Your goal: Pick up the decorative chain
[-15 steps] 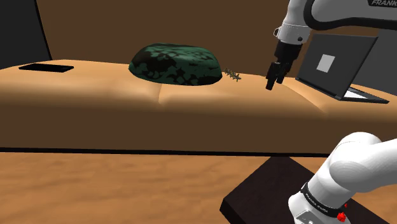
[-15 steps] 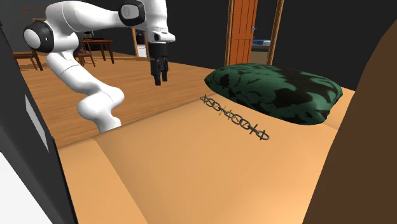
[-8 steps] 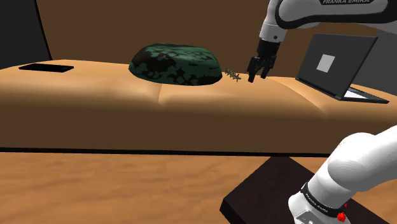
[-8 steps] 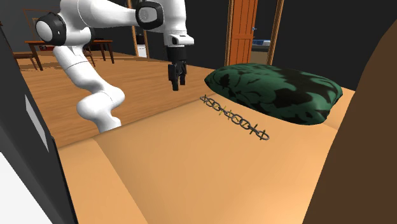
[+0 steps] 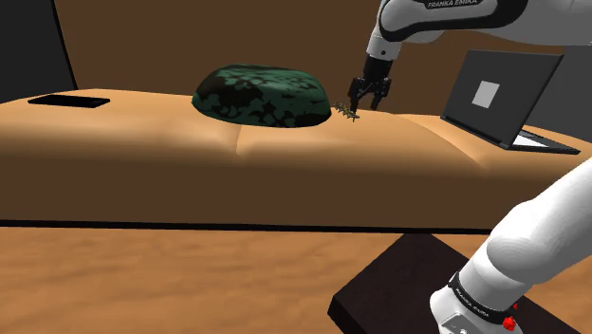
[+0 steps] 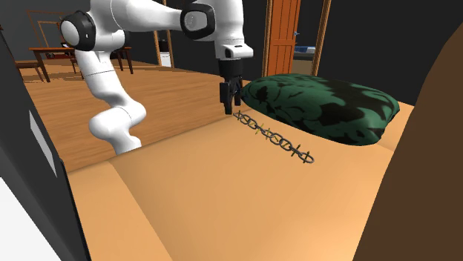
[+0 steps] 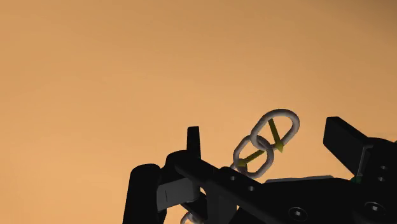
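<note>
Just beside the decorative chain (image 6: 274, 138) lies a dark green patterned cushion (image 6: 319, 104); the chain runs along the cushion's foot, very near to it. The chain is the closest thing to the gripper (image 6: 229, 108). On the other side of the gripper, in the shoulder view's right, an open laptop (image 5: 500, 95) stands well apart from the chain. A flat black object (image 5: 68, 100) lies far off at the other end of the surface.

The chain lies stretched out flat on a tan padded seat (image 5: 142, 142). The gripper hangs over the chain's end, the one nearest the arm. Its two black fingers (image 7: 192, 141) stand apart and have hold of nothing. In the wrist view the last pale links lie between the fingers, and I cannot see any finger touching them.

The seat is smooth and soft-looking, with a shallow seam across it; a brown back part (image 6: 438, 148) rises at the second exterior view's right. Below it is a wooden floor (image 5: 142, 275), where the dark stand (image 5: 379, 294) carries the white arm. Behind the arm stands an orange-brown door frame (image 6: 284, 37); some dark wooden furniture (image 6: 41, 63) is further back.
</note>
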Robot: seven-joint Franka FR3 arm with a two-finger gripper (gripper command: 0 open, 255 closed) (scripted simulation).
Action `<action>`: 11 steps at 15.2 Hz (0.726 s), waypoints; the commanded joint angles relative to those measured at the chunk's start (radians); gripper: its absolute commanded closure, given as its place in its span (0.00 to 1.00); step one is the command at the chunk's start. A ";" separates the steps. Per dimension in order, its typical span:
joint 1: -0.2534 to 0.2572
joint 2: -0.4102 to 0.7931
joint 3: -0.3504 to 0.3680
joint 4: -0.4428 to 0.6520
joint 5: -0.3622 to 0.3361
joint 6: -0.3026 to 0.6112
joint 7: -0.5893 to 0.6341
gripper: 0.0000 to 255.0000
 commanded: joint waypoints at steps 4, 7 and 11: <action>-0.022 0.181 -0.027 0.177 0.031 0.019 0.027 0.00; -0.039 0.291 -0.044 0.301 0.056 0.015 0.039 0.00; -0.068 0.448 -0.064 0.492 0.094 -0.009 0.056 0.00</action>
